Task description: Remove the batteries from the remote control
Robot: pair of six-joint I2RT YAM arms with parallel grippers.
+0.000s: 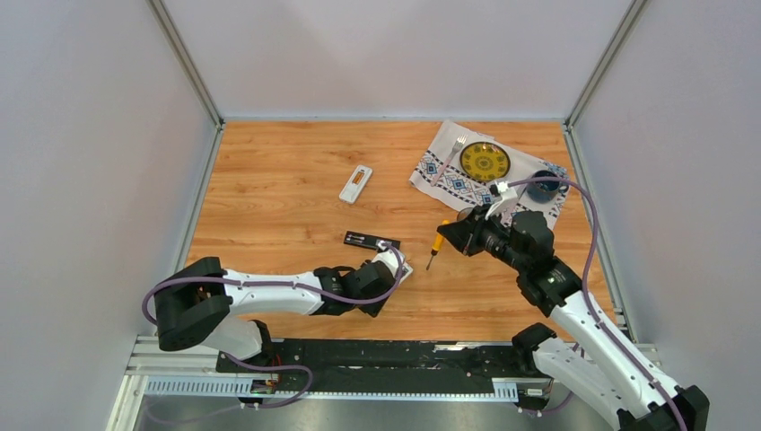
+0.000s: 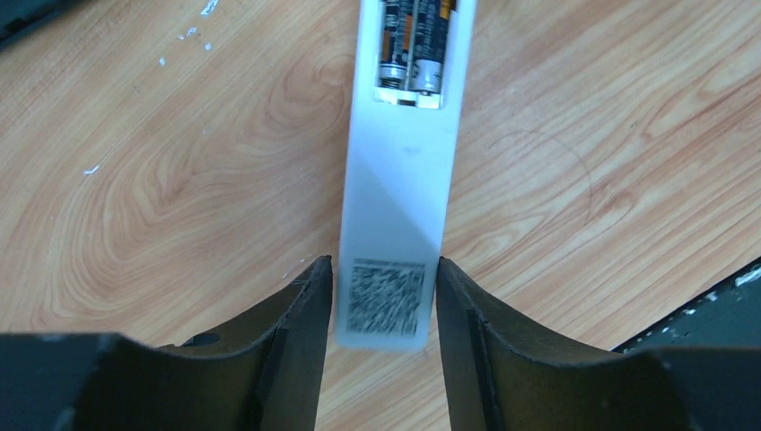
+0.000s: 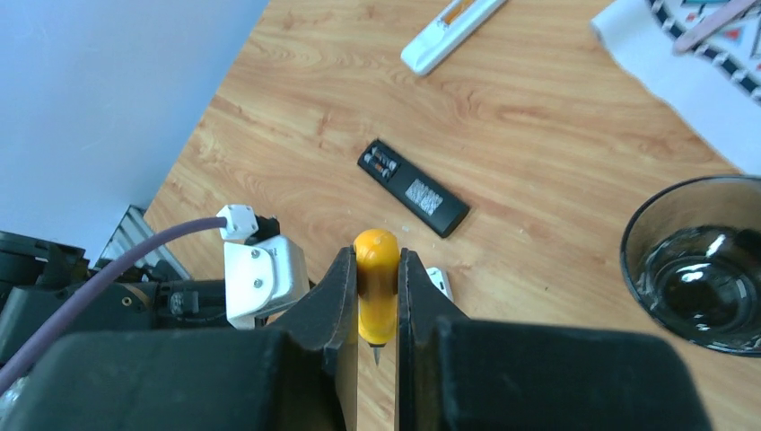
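Observation:
My left gripper (image 2: 384, 269) is open round the near end of a white remote control (image 2: 399, 180) that lies on its face on the wooden table. Its open compartment shows two batteries (image 2: 413, 54), dark and orange with silvery ends. In the top view this gripper (image 1: 395, 269) is at the near middle of the table. My right gripper (image 3: 378, 260) (image 1: 453, 232) is shut on a yellow-handled screwdriver (image 3: 377, 287), tip pointing down, just right of the left gripper. A black remote (image 3: 413, 187) lies open with batteries (image 3: 383, 163) inside. A second white remote (image 1: 356, 184) lies farther back.
A patterned cloth (image 1: 449, 180) at the back right carries a yellow plate (image 1: 485, 162) and a fork (image 1: 451, 154). A dark glass bowl (image 3: 695, 265) stands close to the right of my right gripper. Grey walls and metal rails bound the table.

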